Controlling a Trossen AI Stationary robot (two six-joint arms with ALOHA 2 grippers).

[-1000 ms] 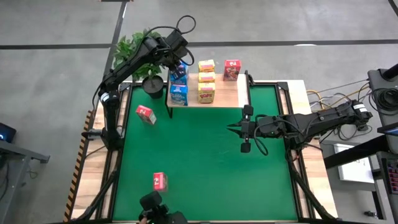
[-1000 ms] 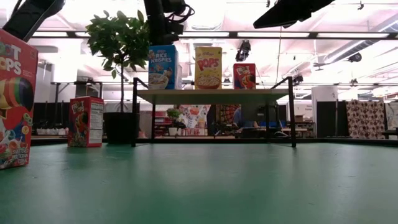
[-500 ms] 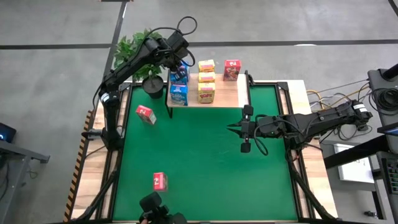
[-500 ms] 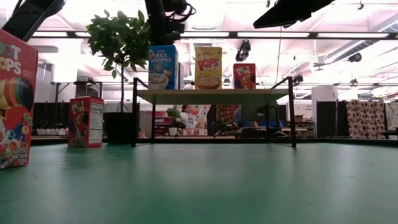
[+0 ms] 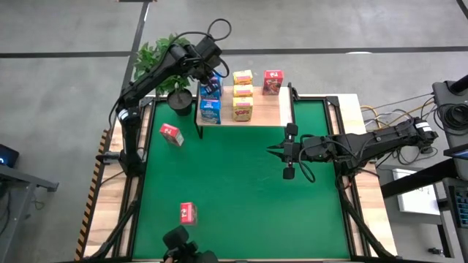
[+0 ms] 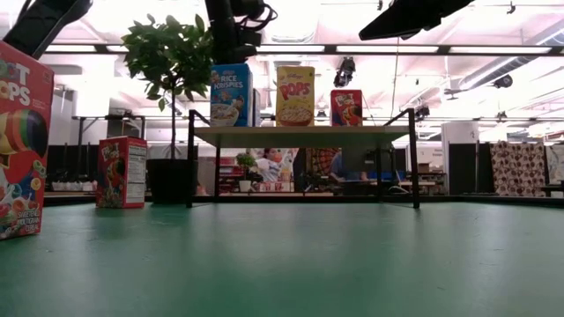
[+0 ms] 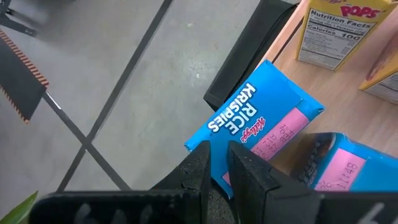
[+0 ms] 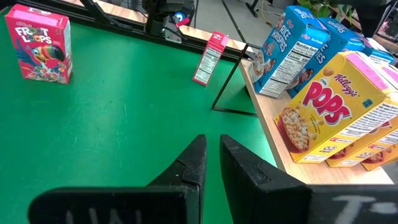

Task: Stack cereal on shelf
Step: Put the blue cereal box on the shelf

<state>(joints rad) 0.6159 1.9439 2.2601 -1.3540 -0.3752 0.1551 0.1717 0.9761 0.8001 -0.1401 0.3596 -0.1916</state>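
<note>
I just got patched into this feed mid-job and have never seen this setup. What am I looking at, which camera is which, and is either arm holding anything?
Two dark robot arms work at a table with a green mat. One camera looks straight down, one sits at table height, and one rides on each wrist.

At the far edge stands the shelf, a light wooden board on black legs. It carries blue boxes, yellow boxes and one red box. Two more red boxes stand on the mat. A potted plant sits behind the shelf's left corner.

The left gripper is at the shelf's far left corner, fingers shut and empty against a tilted blue box. The right gripper waits above the mat, shut and empty.
</note>
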